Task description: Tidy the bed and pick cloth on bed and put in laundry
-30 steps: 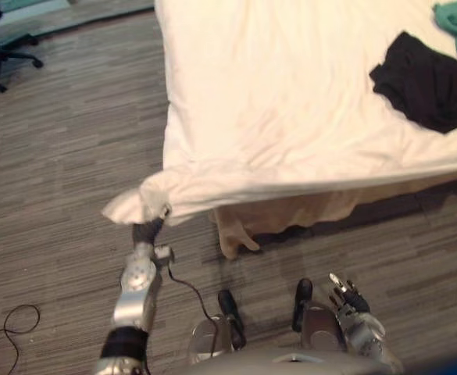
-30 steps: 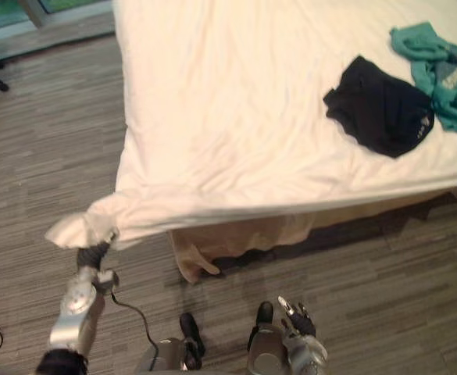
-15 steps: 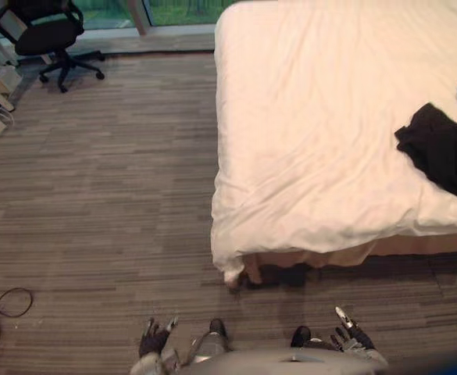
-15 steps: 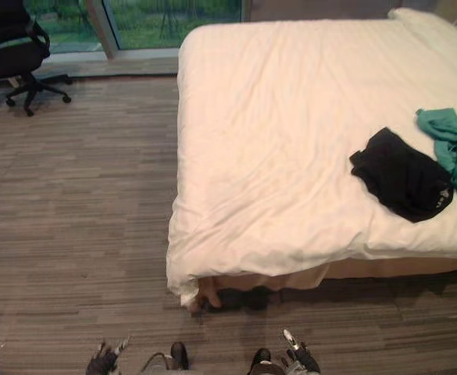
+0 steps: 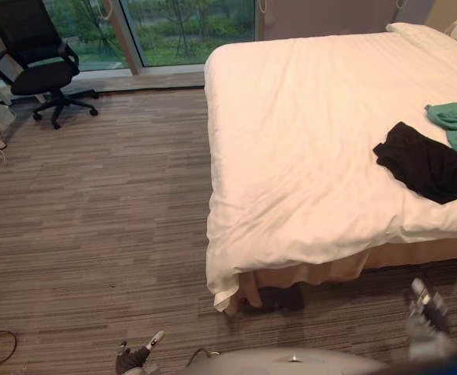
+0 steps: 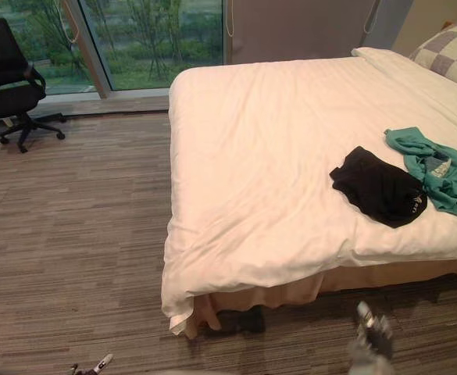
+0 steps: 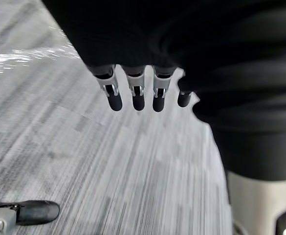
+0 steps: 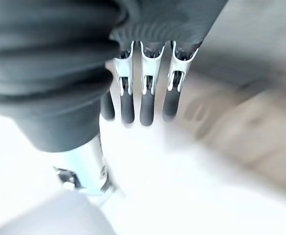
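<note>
A white duvet (image 5: 306, 156) covers the bed, its near left corner (image 5: 226, 295) hanging down to the carpet. A black cloth (image 5: 423, 162) lies crumpled on the duvet at the right, with a teal cloth (image 6: 439, 164) just beyond it. My left hand (image 5: 134, 357) hangs low over the carpet well short of the bed, open and holding nothing; its fingers (image 7: 133, 93) are straight. My right hand (image 5: 425, 308) is low at the right, near the bed's front edge, with straight fingers (image 8: 145, 98) and nothing in them.
A black office chair (image 5: 37, 66) stands at the far left by the window (image 5: 189, 19). A checked pillow (image 6: 451, 55) lies at the head of the bed. Striped carpet (image 5: 95, 211) spreads left of and in front of the bed.
My left hand has let go of the duvet corner, which now hangs down, and has dropped low. The camera has tipped up, showing more of the room. My right hand has shifted right.
</note>
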